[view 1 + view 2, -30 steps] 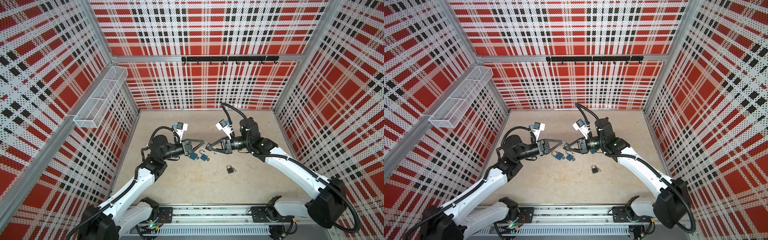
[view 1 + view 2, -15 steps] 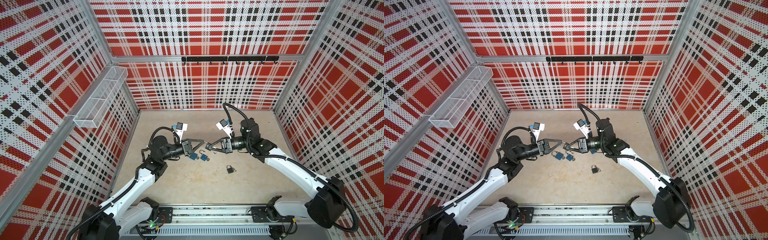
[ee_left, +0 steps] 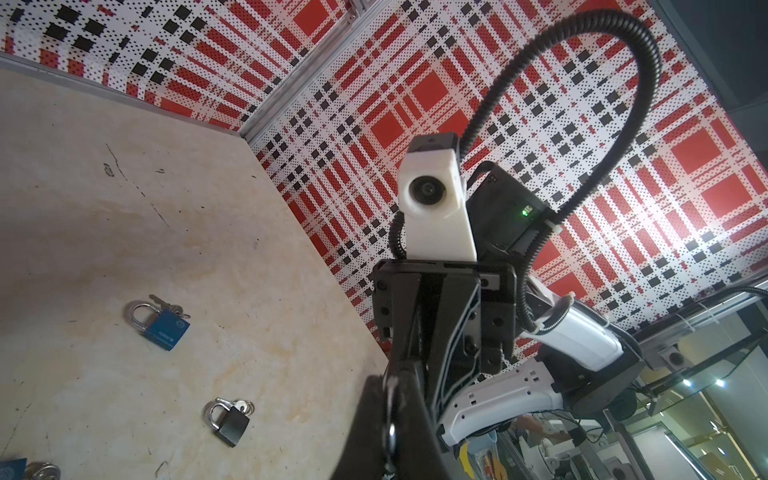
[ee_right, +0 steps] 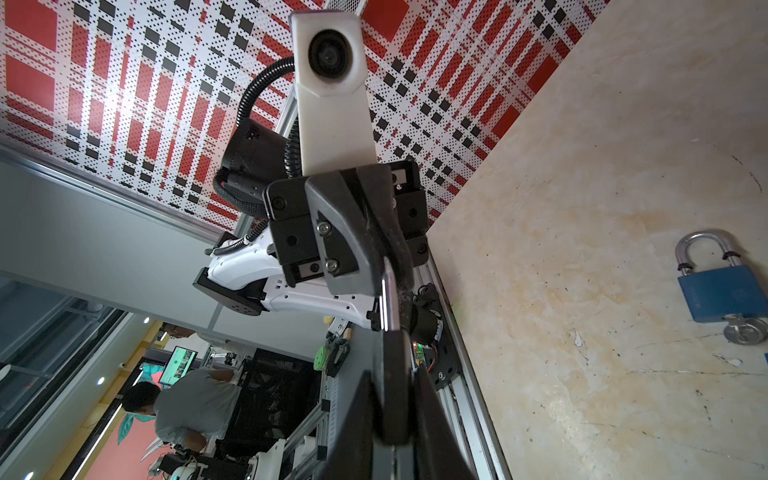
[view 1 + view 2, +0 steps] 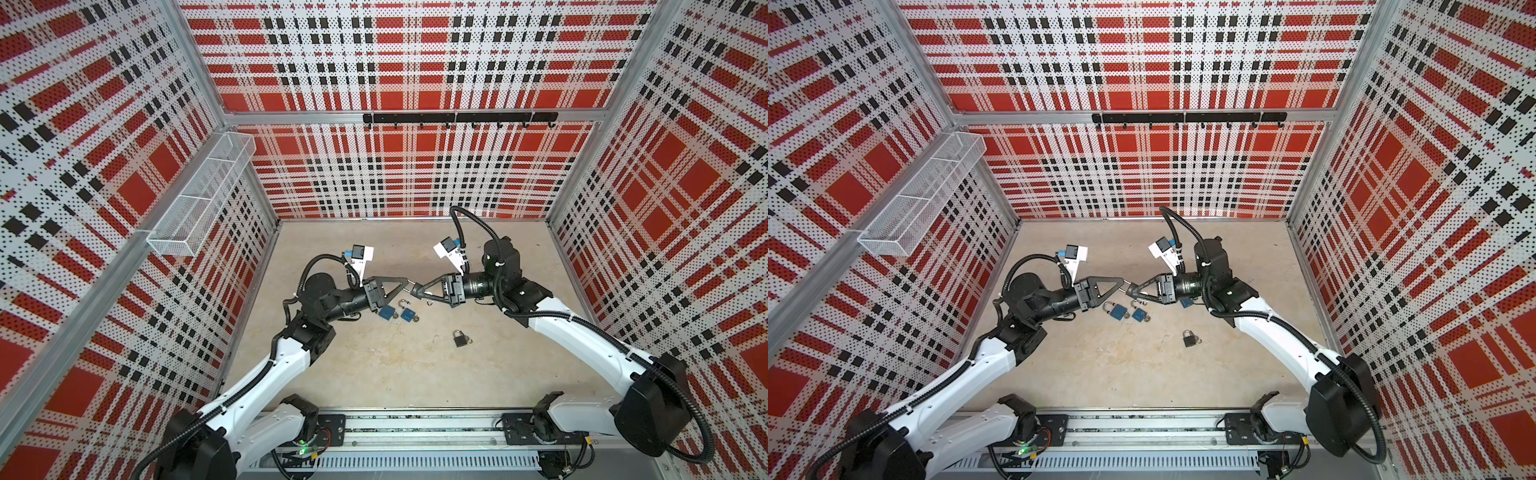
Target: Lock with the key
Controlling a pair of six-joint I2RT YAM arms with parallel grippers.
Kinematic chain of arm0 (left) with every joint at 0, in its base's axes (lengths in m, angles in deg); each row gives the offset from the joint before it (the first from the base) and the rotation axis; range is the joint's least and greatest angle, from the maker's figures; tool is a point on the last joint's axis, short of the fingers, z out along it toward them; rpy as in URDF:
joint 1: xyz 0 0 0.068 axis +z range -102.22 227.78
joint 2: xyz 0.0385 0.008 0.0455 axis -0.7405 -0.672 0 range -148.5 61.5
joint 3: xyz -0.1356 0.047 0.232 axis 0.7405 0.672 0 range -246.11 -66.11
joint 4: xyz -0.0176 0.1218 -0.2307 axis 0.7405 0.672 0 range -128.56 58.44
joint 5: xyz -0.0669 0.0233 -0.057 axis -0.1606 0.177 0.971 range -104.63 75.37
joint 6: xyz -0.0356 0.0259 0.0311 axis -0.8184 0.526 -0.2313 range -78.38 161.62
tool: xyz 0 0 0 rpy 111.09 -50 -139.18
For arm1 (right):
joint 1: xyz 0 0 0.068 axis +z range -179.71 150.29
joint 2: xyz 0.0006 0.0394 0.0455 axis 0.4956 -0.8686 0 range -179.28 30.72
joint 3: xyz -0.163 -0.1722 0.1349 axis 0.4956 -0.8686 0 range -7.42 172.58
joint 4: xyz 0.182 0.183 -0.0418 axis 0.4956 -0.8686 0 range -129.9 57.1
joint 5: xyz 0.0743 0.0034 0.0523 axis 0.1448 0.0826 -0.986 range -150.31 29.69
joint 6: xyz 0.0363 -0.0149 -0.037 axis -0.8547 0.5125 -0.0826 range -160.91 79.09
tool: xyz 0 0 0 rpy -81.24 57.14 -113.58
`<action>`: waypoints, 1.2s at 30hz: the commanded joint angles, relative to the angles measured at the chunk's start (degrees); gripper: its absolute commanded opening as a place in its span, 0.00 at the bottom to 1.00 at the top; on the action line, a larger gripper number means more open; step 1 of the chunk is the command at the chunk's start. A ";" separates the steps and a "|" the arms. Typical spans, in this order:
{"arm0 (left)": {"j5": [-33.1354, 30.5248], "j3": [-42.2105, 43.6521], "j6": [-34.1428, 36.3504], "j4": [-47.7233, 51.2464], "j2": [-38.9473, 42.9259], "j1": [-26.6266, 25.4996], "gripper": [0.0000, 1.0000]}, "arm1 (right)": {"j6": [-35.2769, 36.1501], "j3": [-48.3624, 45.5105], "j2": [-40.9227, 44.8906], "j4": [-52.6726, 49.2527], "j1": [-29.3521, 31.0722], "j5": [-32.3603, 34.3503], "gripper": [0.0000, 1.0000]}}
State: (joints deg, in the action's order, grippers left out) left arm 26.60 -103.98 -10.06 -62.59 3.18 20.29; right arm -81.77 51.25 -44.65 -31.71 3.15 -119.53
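From my remote seat, the red, black and white plaid perforated walls [image 5: 415, 166] box in the beige stone-look tabletop [image 5: 374, 374]. The white-and-black left arm [image 5: 282, 365] reaches in from 7 o'clock and the white-and-black right arm [image 5: 582, 332] from 4 o'clock. A white wire-mesh basket [image 5: 203, 195] hangs on the wall at 10 o'clock. A black hook rail [image 5: 457, 117] runs along the wall at 12 o'clock.

Both arms are raised off the table and meet tip to tip just toward 12 o'clock from its centre. The left gripper [image 5: 405, 281] is pinched fully together on a padlock's silver shackle [image 5: 410, 284], which bridges the short gap to the right gripper [image 5: 417, 290]. In the right wrist view that shackle [image 4: 388, 291] shows edge-on. The right gripper's jaws stand slightly apart, clamped on a small dark block [image 4: 392, 374]. It is the padlock's body.

On the table, one blue padlock with a silver shackle [image 5: 386, 312] and a second blue padlock [image 5: 408, 316] lie just beside each other near the centre. A third blue padlock [image 5: 1187, 302] is half hidden under the right gripper. A small black padlock [image 5: 460, 340] lies apart at 4 o'clock, with keys beside it.
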 commanded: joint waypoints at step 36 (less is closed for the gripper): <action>-8.61 7.13 -4.91 -2.19 -0.12 -11.93 0.00 | -4.18 2.71 -4.16 17.15 0.95 2.00 0.00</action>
State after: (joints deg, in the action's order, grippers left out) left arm 10.62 -99.04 -14.30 -68.56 4.84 13.41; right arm -85.60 51.23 -47.80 -25.87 2.52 -120.60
